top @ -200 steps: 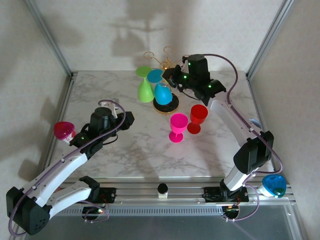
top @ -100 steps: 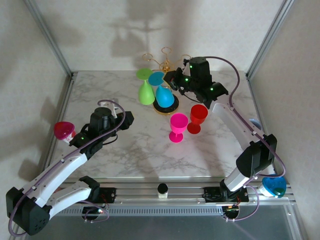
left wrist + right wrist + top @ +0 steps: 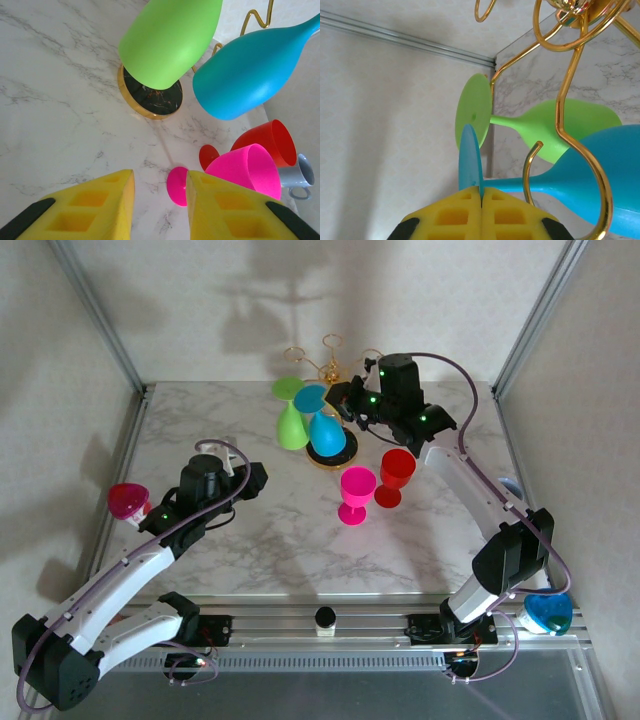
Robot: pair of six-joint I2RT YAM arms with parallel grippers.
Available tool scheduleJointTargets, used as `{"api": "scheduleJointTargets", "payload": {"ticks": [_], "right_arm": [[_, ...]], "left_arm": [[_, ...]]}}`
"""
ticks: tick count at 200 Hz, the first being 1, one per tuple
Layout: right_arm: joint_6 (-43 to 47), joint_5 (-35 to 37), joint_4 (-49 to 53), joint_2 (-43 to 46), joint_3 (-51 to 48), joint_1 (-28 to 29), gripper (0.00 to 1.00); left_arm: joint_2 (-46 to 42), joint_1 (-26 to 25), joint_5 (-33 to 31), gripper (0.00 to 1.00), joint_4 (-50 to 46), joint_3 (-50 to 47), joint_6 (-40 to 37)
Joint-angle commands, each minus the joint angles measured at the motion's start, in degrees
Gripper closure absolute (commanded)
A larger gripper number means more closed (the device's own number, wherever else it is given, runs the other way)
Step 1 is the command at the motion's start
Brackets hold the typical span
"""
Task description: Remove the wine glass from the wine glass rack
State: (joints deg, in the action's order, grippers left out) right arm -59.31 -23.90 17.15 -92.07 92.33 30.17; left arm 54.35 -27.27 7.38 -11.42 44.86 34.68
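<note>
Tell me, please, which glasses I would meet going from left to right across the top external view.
dark pink glass → green wine glass → blue wine glass → bright pink glass → red glass → second blue glass

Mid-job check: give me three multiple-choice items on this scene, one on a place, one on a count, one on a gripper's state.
1. How do the pink glass and red glass sit?
A) hung upside down
B) upright on the table
C) lying on their sides

2. How many glasses hang on the rack?
A) one
B) two
C) four

3. What is the right gripper doing?
A) open
B) shut on a glass's bowl
C) shut on a glass's foot

Answers:
1 B, both stand on their feet on the marble.
2 B, the green glass and blue glass hang bowl-down.
3 C, its fingers pinch the blue glass's foot by the rim.
</note>
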Motion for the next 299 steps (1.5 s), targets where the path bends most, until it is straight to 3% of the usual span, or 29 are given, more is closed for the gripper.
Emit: {"api": "scheduleJointTargets", "payload": {"ticks": [1,102,214,299], "right_arm": [[0.7,-1.2,-1.2,2.4,-0.9,0.8,1.00],[3.7,-2.8,0.9,6.4,-4.2,2.1,1.00],[18.2,-4.9,1.6,8.2,-7.5,10.6,1.00],[32.0,4.1,-2.8,12.1,-18.0,19.5,1.00]], "left_arm": [[-1.2,0.6,-1.7,0.66,0.4,-0.6,0.0],[-1.9,0.7,-2.8,0.66,-3.2,1.5,0.0],[-3.8,0.7,-6.7,0.64,-19.5,4.9,0.3],[-6.7,2.6,-5.7,0.52,-28.5,3.1,3.0]]}}
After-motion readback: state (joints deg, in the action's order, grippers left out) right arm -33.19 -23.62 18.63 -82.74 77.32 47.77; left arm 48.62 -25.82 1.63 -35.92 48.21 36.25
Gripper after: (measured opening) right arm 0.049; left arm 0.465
